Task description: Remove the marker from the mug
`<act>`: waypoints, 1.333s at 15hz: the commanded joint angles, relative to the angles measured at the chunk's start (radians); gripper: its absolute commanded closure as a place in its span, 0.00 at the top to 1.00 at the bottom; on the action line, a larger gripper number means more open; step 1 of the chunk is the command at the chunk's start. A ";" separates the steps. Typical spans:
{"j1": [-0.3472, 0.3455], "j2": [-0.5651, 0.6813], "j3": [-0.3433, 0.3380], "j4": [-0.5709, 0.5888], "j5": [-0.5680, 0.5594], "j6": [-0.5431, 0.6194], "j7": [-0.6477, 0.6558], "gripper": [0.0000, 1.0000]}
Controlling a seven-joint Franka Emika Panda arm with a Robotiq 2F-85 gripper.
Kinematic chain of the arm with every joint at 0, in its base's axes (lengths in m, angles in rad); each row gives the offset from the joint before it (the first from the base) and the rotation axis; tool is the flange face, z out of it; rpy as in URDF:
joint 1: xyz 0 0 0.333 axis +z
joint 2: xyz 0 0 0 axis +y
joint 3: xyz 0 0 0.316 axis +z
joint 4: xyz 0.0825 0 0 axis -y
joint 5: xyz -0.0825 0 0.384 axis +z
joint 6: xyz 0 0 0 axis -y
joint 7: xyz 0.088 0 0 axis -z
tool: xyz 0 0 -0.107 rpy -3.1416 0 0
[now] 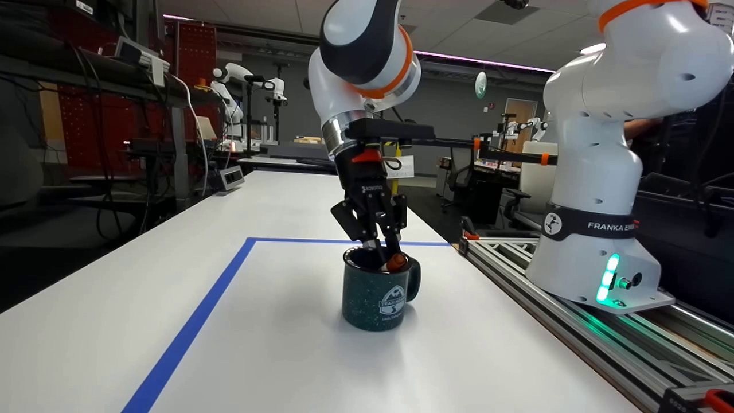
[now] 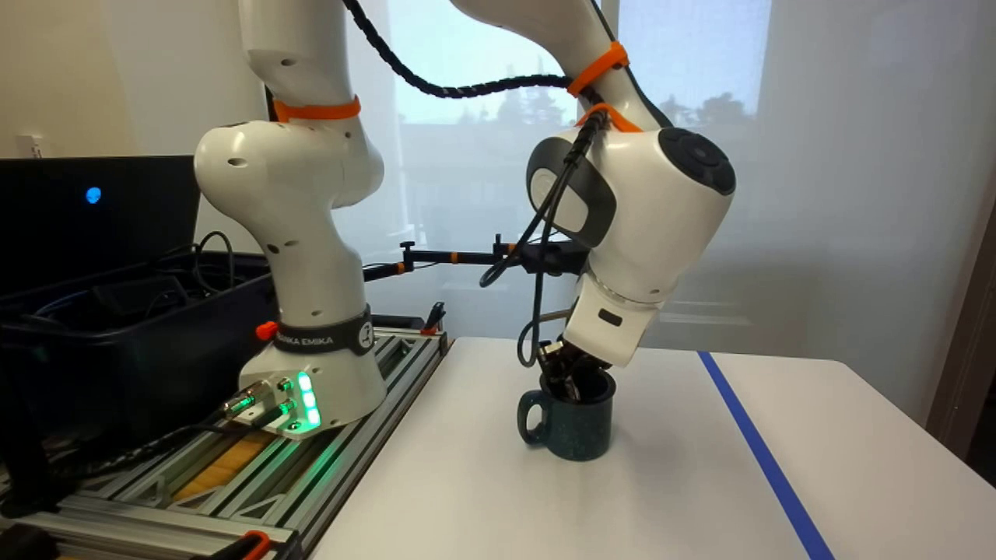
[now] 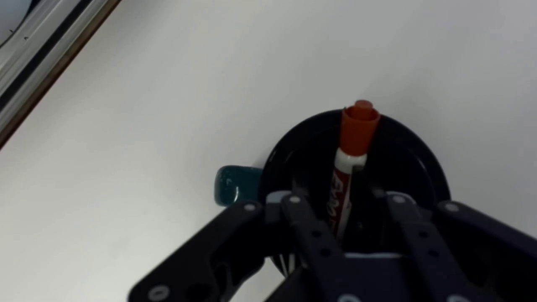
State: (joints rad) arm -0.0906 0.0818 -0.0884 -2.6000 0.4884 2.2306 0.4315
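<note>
The dark teal mug [image 1: 366,298] stands upright on the white table, also in an exterior view [image 2: 580,428] and the wrist view [image 3: 413,142]. The marker [image 3: 358,130] leans in it, its orange-red cap at the rim; the cap also shows in an exterior view [image 1: 395,263] and is hidden in the remaining exterior view. My gripper [image 1: 387,251] points down with its fingertips inside the mug, also in an exterior view [image 2: 569,381]. In the wrist view the fingers [image 3: 339,186] are close together around the marker's body and are part open, not shut on it. The dark interior hides the left fingertip.
Blue tape [image 1: 212,287] runs along the white table, also in an exterior view [image 2: 766,459]. The mug's handle [image 3: 237,186] sticks out toward the robot base side. A metal rail frame [image 1: 550,310] with the arm's base borders the table; it shows at upper left in the wrist view [image 3: 46,63].
</note>
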 commanded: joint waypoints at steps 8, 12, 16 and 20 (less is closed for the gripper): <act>0.019 0.076 0.023 0.057 0.012 -0.042 0.017 0.37; 0.025 0.076 0.022 0.063 0.001 -0.048 0.030 0.02; 0.026 0.005 0.015 0.063 -0.024 -0.119 0.078 0.05; 0.023 -0.100 0.014 0.064 -0.042 -0.215 0.113 0.05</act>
State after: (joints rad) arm -0.0726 0.0864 -0.0662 -2.5261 0.4775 2.0899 0.4960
